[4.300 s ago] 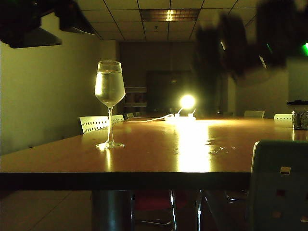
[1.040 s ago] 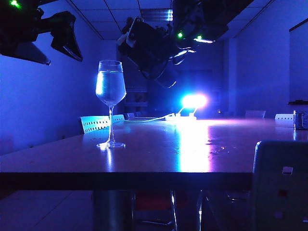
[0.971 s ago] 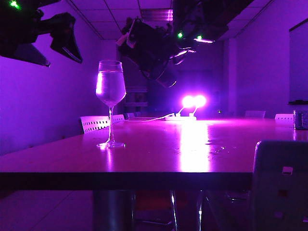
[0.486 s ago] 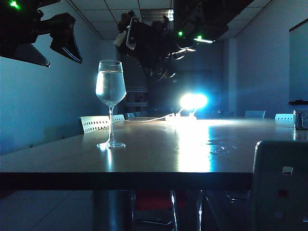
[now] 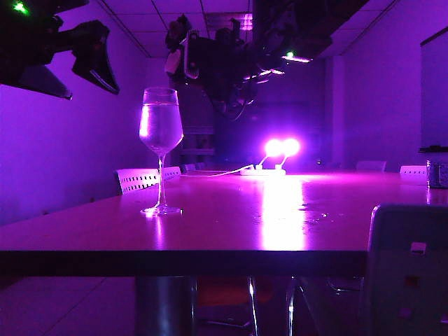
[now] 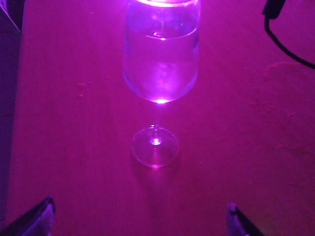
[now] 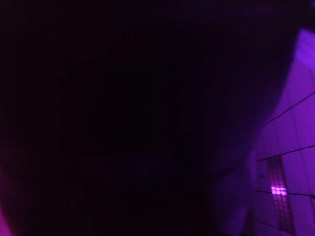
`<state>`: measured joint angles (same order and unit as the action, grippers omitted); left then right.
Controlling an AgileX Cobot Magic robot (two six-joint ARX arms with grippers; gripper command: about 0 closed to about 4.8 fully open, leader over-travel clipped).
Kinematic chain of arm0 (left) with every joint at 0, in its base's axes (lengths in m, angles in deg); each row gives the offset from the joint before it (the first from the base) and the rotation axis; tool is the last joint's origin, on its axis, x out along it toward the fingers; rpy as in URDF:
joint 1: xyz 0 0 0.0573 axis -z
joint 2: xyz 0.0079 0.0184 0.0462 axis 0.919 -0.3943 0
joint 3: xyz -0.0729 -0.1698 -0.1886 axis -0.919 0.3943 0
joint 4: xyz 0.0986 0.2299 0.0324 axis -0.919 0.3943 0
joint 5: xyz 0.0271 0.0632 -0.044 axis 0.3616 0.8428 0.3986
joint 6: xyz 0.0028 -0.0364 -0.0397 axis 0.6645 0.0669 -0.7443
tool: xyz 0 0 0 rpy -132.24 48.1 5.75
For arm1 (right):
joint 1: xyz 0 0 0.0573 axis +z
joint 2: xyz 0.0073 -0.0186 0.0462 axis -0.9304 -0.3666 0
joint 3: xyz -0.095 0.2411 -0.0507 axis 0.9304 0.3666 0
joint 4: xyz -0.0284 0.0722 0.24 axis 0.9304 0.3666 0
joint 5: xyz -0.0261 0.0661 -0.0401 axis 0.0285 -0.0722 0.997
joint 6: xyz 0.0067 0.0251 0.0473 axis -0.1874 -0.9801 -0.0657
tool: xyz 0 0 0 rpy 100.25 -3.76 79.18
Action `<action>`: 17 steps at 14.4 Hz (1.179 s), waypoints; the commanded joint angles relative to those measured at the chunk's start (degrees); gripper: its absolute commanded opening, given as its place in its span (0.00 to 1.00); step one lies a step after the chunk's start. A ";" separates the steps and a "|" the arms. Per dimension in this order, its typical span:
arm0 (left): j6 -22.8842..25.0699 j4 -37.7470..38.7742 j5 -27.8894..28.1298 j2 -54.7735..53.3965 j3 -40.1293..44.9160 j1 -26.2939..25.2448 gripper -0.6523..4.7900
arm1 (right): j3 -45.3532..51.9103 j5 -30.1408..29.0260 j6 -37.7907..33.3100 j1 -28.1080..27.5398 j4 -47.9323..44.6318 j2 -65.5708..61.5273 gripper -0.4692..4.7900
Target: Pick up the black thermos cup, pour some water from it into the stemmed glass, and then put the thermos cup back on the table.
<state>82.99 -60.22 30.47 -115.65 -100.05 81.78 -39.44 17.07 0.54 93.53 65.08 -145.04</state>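
Note:
The stemmed glass point(image 5: 161, 126) stands upright on the table point(image 5: 231, 231), its bowl mostly full of water; the left wrist view looks at the glass point(image 6: 160, 64) from close by. My left gripper point(image 5: 91, 89) hangs open up in the air left of the glass, and its two tips frame the foot in its own view point(image 6: 140, 210) with nothing between them. My right gripper point(image 5: 192, 59) is high above the table, right of the glass rim, and carries a dark bulk, the black thermos cup point(image 5: 227, 84). The thermos cup point(image 7: 123, 98) blacks out the right wrist view, hiding the fingers.
Two bright lamps point(image 5: 280, 148) with a white cable glare at the table's far end. Water drops point(image 5: 312, 212) lie right of centre. A chair back point(image 5: 406, 273) rises at the near right, a mesh holder point(image 5: 437, 173) stands far right, and white chairs point(image 5: 136, 180) line the far side.
The right wrist has rolled, and the dark thermos cup has swung up from its downward tilt. The left gripper moved a little lower and the glass stayed put. The room light changed colour.

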 commanded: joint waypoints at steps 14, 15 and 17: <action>0.20 0.26 0.59 0.17 -0.24 0.02 1.00 | -0.57 -1.68 1.38 0.17 -3.19 1.01 0.41; 0.17 0.28 0.59 0.17 -0.24 0.02 1.00 | -0.57 -1.51 1.40 0.17 -3.69 1.01 0.41; 0.17 0.28 0.59 0.17 -0.24 0.02 1.00 | -0.59 -1.51 2.03 0.17 -5.51 1.01 0.41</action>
<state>82.99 -59.43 30.89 -115.65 -100.05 81.78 -39.40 15.69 2.07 93.53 64.78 -145.04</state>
